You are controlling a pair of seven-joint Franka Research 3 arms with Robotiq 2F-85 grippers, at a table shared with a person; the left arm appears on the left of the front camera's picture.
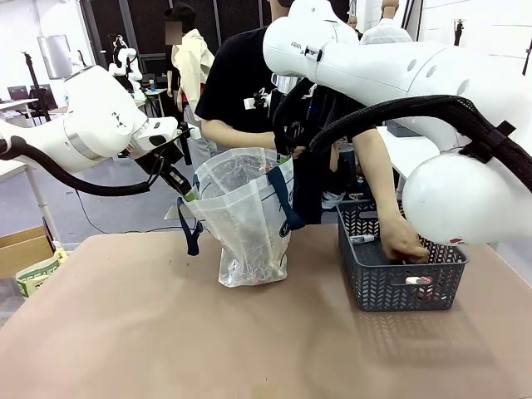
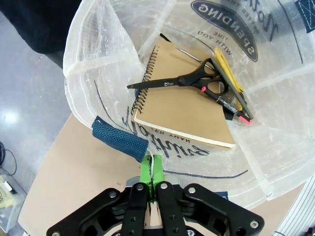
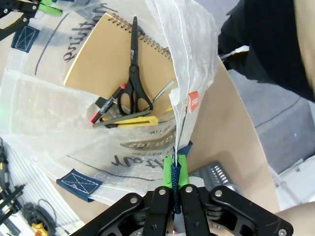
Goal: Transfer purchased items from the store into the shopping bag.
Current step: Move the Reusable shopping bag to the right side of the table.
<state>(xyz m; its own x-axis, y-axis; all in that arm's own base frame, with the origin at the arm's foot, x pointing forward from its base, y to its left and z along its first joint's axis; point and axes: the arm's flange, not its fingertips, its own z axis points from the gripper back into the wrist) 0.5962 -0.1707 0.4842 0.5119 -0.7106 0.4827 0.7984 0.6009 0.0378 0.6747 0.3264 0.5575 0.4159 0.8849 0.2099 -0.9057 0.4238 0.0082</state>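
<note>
The translucent shopping bag stands open at mid-table, stretched between both grippers. My left gripper is shut on the bag's rim beside a navy handle. My right gripper is shut on the opposite rim at a navy strap. Inside the bag lie a brown spiral notebook, black scissors, a yellow cutter and a pen. The dark grey basket sits to the right, and the person's hand reaches into it among small white items.
The person stands at the far side behind bag and basket. A cardboard box and a green-and-white package sit off the table's left edge. The brown tabletop in front of the bag is bare. The basket's corner lies close to my right gripper.
</note>
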